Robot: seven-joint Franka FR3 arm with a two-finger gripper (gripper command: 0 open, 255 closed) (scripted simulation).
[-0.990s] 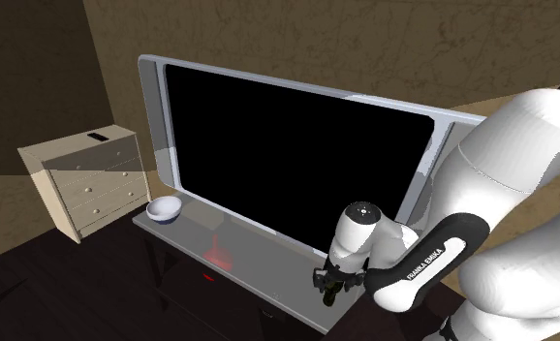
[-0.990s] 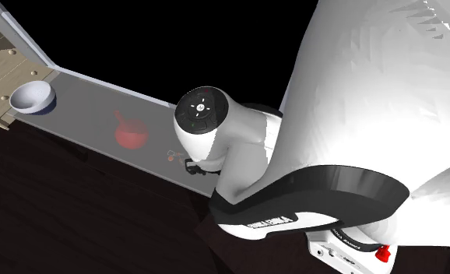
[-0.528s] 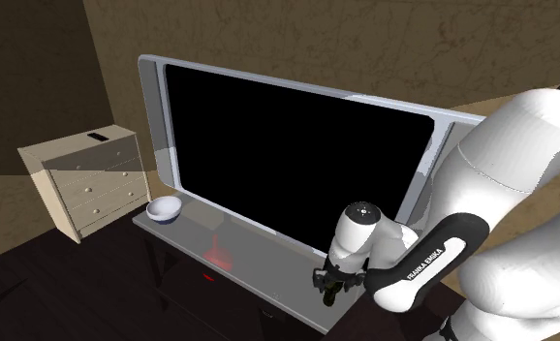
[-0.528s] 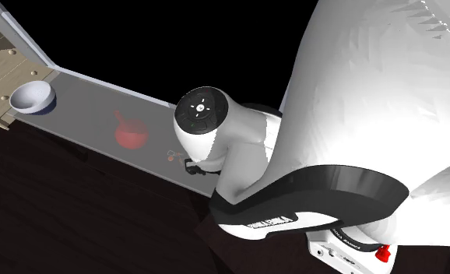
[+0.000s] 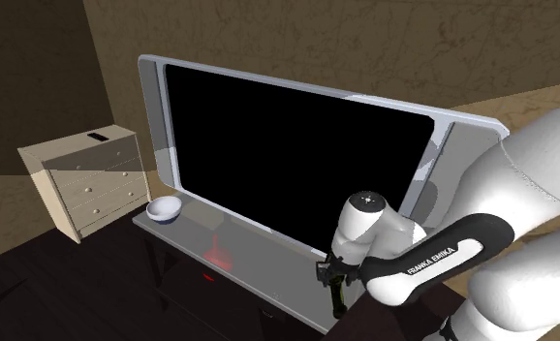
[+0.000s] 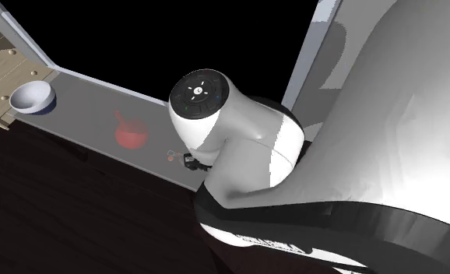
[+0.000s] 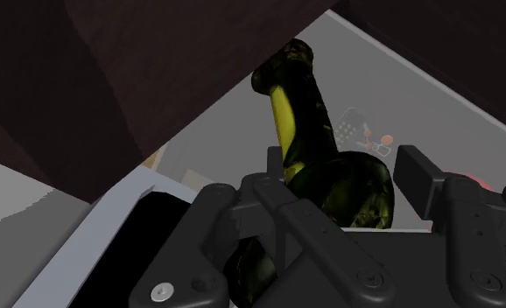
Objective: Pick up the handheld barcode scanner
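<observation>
Stooping over the table (image 5: 259, 260) edge, the arm (image 5: 385, 232) clamps its end effector (image 7: 343, 171) on the yellow-striped scanner (image 7: 293, 105).

Dim tan walls (image 5: 297, 39), dark floor (image 5: 65, 291) — a pale dresser (image 5: 86, 184), seemingly wooden.

The barcode scanner (image 7: 291, 114) was a glossy, mottled black-green with a yellow stripe along its handle; the jaws were plain black. The arm (image 5: 540, 184) was white, with a black band (image 5: 433, 263) lettered in white. The worktop (image 5: 259, 257) was flat grey, marked by a translucent red blotch (image 6: 130, 132) and a few tiny coloured dots (image 6: 171, 154). The bowl (image 6: 33, 97) was white, shaded bluish inside. The screen (image 5: 297, 145) was pure black in a pale grey frame (image 5: 150, 116). The dresser (image 5: 89, 184) was cream with pale knobs, the wall (image 5: 317, 34) a mottled tan, and the floor (image 6: 60, 210) dark brown, with a faint wood grain.
</observation>
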